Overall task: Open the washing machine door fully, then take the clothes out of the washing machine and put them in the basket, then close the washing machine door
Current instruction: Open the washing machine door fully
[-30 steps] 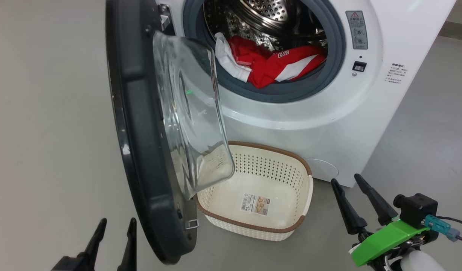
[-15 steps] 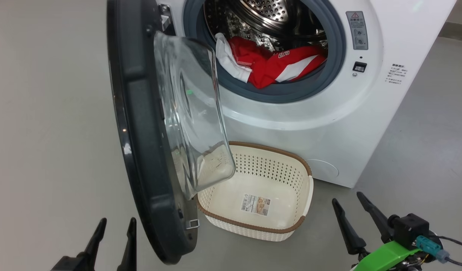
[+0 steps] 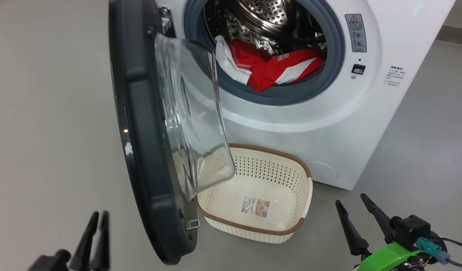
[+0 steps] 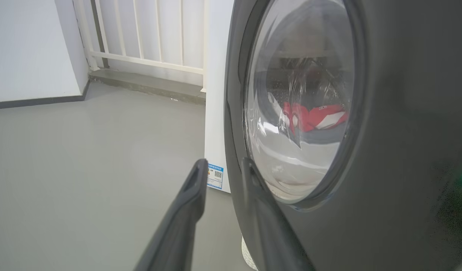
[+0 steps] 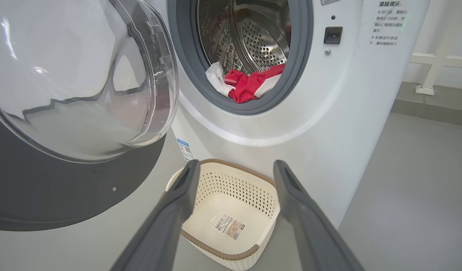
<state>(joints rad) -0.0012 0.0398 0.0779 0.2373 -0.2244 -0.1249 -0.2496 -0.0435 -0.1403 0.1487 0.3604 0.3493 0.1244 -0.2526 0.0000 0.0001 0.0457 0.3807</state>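
Smooth grey floor [image 3: 46, 113] under everything. Far left in the left wrist view there's a white wall [image 4: 27, 49] with a dark skirting, then a white railing [image 4: 148, 34] on a low kerb behind the machine.

The left gripper [image 3: 99, 215] sits low at the left of the head view, its fingers a narrow gap apart and closing, gripping nothing. It is beside the outer face of the washing machine door [image 3: 140, 131], not touching it. Its wrist view looks along the door's black rim, picks up a small blue label [image 4: 215, 176] on the machine's side, and shows red fabric through the glass.

The door is swung out and seen edge-on from the head. Its glass bowl bulges to the right and covers the left end of the basket [image 3: 268, 165] in that view.

The washing machine [image 3: 310, 124] stands white, its steel drum [image 3: 272, 11] exposed. The clothes [image 3: 276, 69], red and white, are heaped at the drum's mouth on the lower lip of the grey rubber ring [image 3: 276, 98], well apart from both grippers.

The basket sits on the floor against the machine's front, below the opening, with a paper sticker [image 3: 255, 206] on its bottom.

The right gripper [image 3: 350, 199] is low at the right, fingers spread wide and holding nothing. The basket lies near it, ahead and to its left. In the right wrist view the basket shows between the two fingers, with the clothes above.
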